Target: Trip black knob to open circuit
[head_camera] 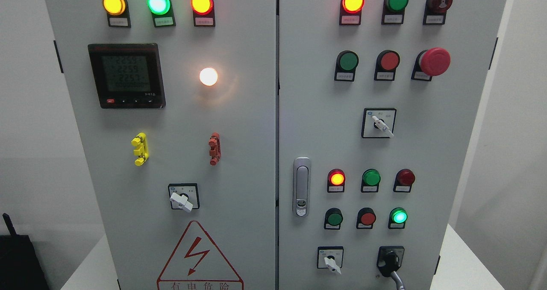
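Black knob (389, 259) sits lower right of the cabinet (239, 110) (neither robot hand in view, grip state unknown), so approach squarely, grasp its lever, and turn firmly.

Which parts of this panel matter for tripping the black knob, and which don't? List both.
Belongs to the job:
- black rotary knob with a grey lever, bottom right of the right door

Not part of it:
- three white-handled selector switches
- red mushroom-head stop button
- black digital meter
- yellow clip and red clip
- silver door latch

No robot hand shows.
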### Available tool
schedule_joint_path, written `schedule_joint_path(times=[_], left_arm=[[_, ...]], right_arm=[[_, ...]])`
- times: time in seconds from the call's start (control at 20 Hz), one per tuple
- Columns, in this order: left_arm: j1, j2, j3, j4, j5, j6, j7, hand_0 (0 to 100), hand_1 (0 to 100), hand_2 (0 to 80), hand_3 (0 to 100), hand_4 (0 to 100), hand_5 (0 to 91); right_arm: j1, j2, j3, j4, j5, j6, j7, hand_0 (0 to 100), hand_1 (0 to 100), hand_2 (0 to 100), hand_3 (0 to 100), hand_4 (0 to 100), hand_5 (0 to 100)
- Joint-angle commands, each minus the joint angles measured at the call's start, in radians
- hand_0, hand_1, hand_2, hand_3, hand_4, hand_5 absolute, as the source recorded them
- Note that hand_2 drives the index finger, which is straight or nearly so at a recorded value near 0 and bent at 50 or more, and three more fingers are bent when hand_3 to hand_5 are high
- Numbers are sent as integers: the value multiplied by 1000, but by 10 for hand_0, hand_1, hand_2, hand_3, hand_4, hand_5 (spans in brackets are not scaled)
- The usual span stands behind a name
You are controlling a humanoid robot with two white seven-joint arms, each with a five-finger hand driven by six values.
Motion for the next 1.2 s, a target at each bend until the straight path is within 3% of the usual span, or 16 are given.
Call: schedule_joint_path(times=[0.0, 1.15], left_arm=[[-2, -2, 1, 0, 2, 0, 0, 120, 389, 0, 0, 0, 0], [-2, 0, 1, 0, 2, -2, 0, 120, 389, 0, 0, 0, 0]], right_arm=[[-24, 3, 2, -26, 2, -13, 32, 654, 742, 0, 1000, 977, 906], [-14, 7, -44, -6, 2, -9, 29, 656, 753, 0, 1000, 976, 904]])
